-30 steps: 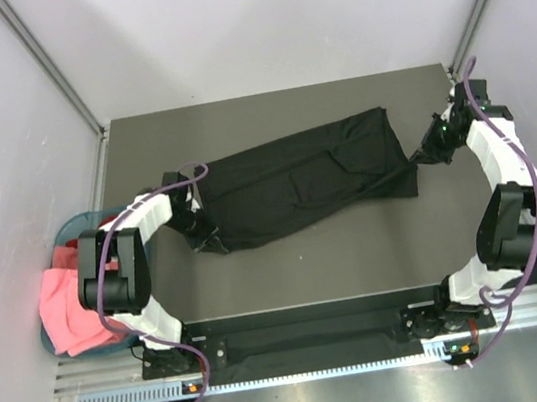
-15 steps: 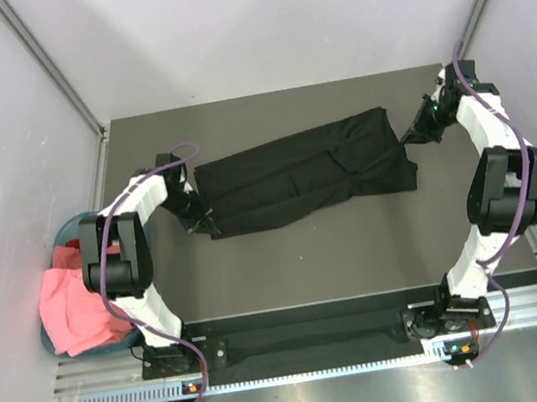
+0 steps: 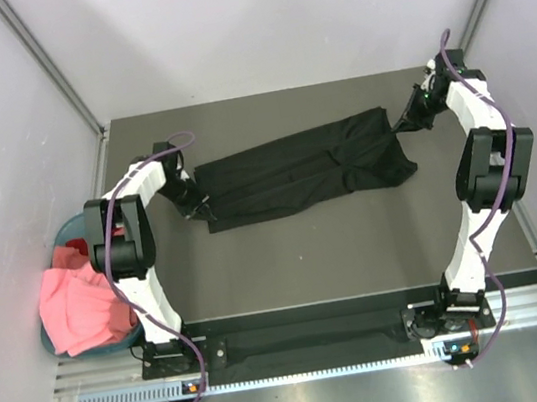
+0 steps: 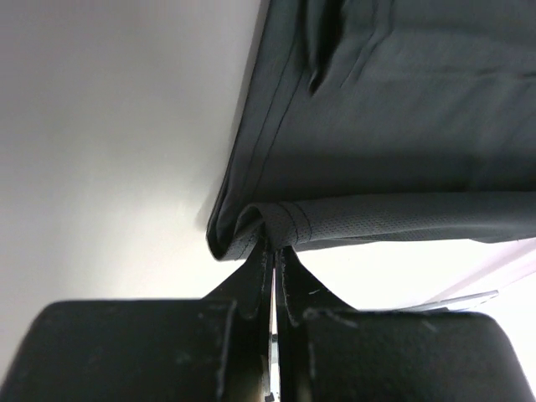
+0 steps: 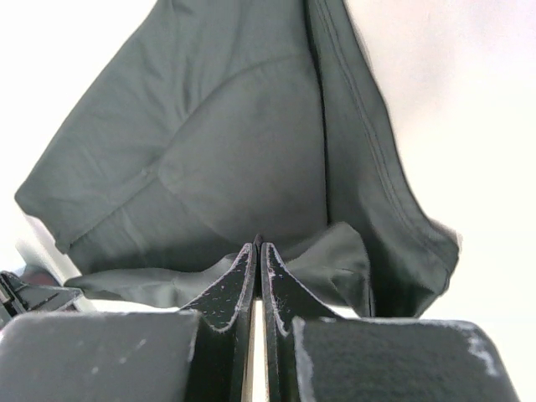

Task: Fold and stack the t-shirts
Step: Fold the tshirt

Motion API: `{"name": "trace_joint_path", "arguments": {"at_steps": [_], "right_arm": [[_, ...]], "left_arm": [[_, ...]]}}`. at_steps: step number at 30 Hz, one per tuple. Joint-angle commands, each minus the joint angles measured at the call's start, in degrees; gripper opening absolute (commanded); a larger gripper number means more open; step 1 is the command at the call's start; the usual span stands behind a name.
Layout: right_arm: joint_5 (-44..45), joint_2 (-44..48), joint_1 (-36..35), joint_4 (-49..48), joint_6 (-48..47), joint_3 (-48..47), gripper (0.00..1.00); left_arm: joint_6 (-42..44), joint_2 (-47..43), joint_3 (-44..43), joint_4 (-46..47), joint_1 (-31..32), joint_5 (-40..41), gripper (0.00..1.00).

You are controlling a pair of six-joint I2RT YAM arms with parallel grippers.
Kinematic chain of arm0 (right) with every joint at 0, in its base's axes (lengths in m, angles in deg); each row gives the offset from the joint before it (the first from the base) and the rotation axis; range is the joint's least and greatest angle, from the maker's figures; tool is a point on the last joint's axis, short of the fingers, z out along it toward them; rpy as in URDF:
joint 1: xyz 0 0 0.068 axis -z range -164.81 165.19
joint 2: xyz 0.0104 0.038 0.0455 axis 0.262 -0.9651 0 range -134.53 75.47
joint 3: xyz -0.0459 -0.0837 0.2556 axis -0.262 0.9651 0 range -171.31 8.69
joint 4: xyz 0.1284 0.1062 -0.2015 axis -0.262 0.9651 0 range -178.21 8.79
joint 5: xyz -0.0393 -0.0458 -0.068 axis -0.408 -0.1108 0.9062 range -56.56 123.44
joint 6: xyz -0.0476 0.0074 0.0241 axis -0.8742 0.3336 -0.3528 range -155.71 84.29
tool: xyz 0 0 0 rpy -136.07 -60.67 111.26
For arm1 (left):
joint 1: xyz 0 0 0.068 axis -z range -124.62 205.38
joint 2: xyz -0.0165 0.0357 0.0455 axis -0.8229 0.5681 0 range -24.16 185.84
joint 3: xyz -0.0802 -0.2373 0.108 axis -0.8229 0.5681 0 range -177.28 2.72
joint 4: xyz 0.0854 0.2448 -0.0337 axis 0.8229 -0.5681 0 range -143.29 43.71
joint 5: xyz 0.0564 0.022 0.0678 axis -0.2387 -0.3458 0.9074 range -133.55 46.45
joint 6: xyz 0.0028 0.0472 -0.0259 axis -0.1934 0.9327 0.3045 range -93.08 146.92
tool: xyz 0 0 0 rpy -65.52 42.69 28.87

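- Lying stretched across the far half of the dark surface (image 3: pixel 337 251), the black t-shirt (image 3: pixel 304 167) runs from near the left edge toward the far right corner. It forms a long flat band with a few creases.
- The left end effector (image 3: pixel 198 203) is at the shirt's left end, clamped on a folded bit of hem (its wrist view shows the two fingers pressed together with cloth pinched at their tips).
- The right end effector (image 3: pixel 408 122) is at the shirt's right end, close to the far right corner. Its fingers are likewise squeezed together on a bunched edge of the black cloth.
- Between the two grips the cloth looks drawn fairly taut, and its near right corner rests on the surface.
- Off the left edge of the surface sits a round teal basket (image 3: pixel 69 231). A pink t-shirt (image 3: pixel 77 305) spills over its near rim, and a bit of a red t-shirt (image 3: pixel 66 253) shows inside.
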Motion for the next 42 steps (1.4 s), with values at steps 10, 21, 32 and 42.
{"name": "trace_joint_path", "arguments": {"at_steps": [10, 21, 32, 42], "right_arm": [[-1.50, -6.71, -1.12, 0.56, -0.48, -9.66, 0.00], [-1.94, -10.32, -1.74, -0.40, -0.57, -11.68, 0.01], [-3.26, -11.20, -2.44, -4.18, 2.77, -12.30, 0.00], [-4.23, -14.71, -2.97, -5.68, 5.40, -15.64, 0.01]], "left_arm": [[0.58, 4.02, -6.10, -2.27, -0.46, 0.29, 0.00], [-0.03, 5.08, -6.54, -1.84, -0.55, 0.55, 0.00], [0.14, 4.56, -5.05, -1.75, -0.99, 1.61, 0.00], [0.49, 5.61, -6.36, -1.49, -1.78, 1.17, 0.00]]}}
